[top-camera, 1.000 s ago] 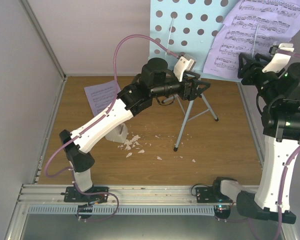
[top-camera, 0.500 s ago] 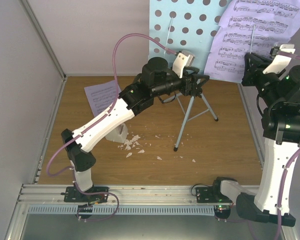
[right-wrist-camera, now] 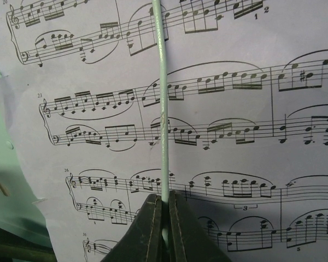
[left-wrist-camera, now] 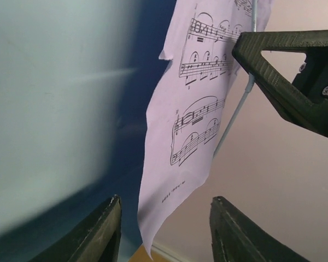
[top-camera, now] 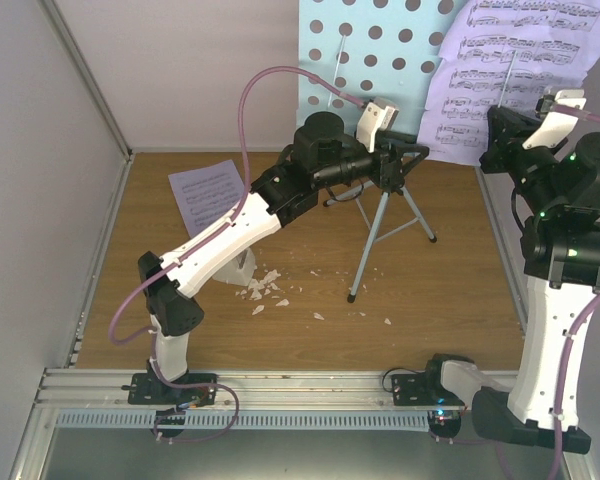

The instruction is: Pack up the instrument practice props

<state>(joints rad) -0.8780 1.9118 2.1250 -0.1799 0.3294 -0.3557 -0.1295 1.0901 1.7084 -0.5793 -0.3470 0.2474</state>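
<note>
We see left jaws spread, the loose corner of the music sheet point(left-wrist-camera: 186, 142) framed between them beside the blue stand point(left-wrist-camera: 54, 109); right jaws pinch the thin wire point(right-wrist-camera: 160, 109).

The left gripper point(left-wrist-camera: 165, 218) has free air between its open jaws. Ahead hangs the sheet-music page point(left-wrist-camera: 191, 136), with the music stand point(left-wrist-camera: 54, 109) walling the left side. The right gripper point(right-wrist-camera: 164, 210) crowds upper right, pinched on the thin rod point(left-wrist-camera: 234, 117).
</note>
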